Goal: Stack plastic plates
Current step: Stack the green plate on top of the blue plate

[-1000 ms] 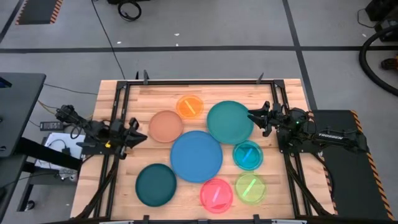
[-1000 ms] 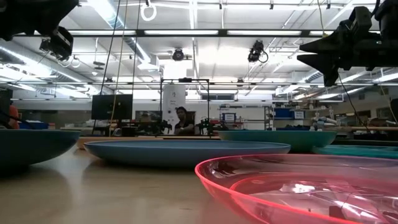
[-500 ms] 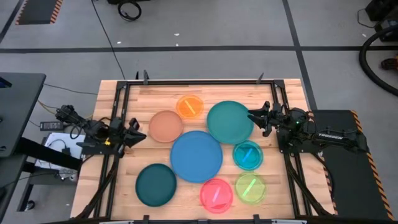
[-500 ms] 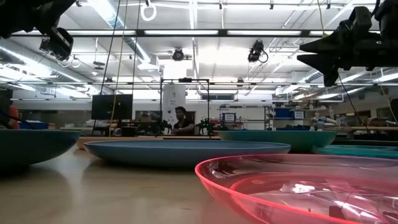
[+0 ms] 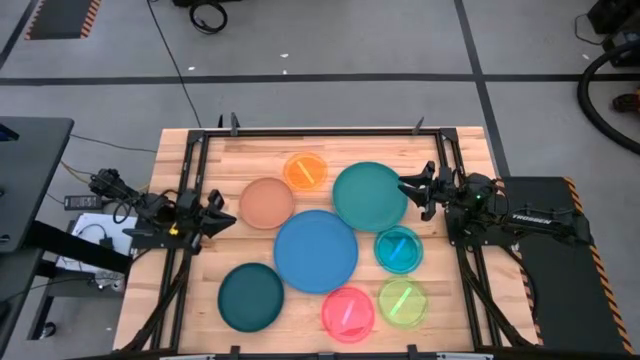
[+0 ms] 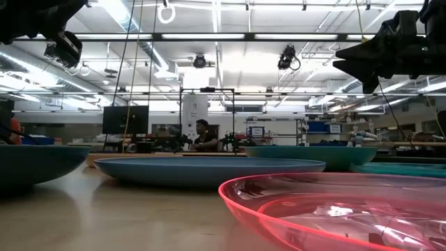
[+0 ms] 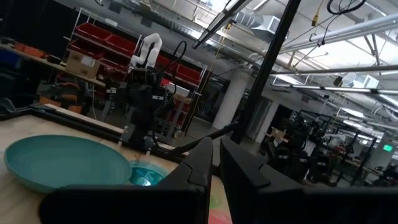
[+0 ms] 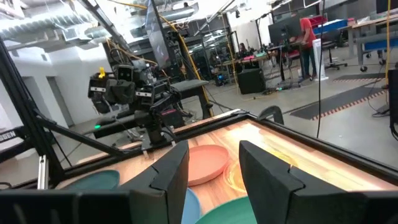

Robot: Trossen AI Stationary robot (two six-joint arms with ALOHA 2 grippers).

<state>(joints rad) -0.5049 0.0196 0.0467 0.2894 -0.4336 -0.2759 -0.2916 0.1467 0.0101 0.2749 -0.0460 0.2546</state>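
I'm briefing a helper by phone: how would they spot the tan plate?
Find the big blue plate at the table's middle. The tan plate touches its rim on the left arm's side, beside the small orange plate. It is the only opaque peach-tan one.

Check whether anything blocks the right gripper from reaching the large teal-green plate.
Nothing visible does. The right gripper hangs open right at the edge of the large round teal-green plastic plate, with no object between them.
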